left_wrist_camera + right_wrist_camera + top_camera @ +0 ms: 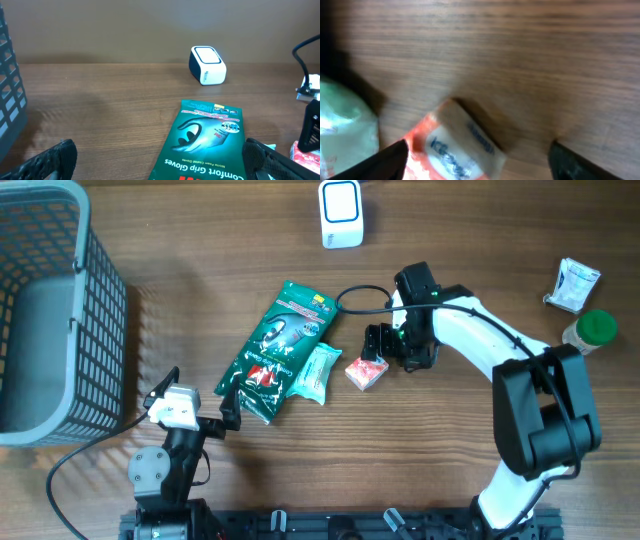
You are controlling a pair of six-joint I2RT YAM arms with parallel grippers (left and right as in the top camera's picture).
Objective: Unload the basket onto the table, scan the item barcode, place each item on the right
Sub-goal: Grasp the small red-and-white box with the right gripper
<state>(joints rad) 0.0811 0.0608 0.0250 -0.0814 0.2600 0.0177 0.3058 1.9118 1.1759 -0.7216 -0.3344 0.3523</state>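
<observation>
A small red and white packet (365, 372) lies on the wooden table, right of a pale green tissue pack (318, 372) and a green glove package (280, 348). My right gripper (385, 360) hangs low over the packet. In the right wrist view the packet (452, 150) sits between the spread fingers (390, 160), nearer the left one, and the right gripper (480, 167) is open. The white scanner (341, 213) stands at the far edge. My left gripper (200, 388) is open near the front left, and the glove package (202, 140) lies ahead of its fingers (50, 160).
A grey mesh basket (95, 300) fills the left side. A white sachet (575, 285) and a green-capped bottle (592, 330) stand at the far right. A black cable (360, 292) loops behind the right wrist. The scanner (206, 65) faces the left wrist camera.
</observation>
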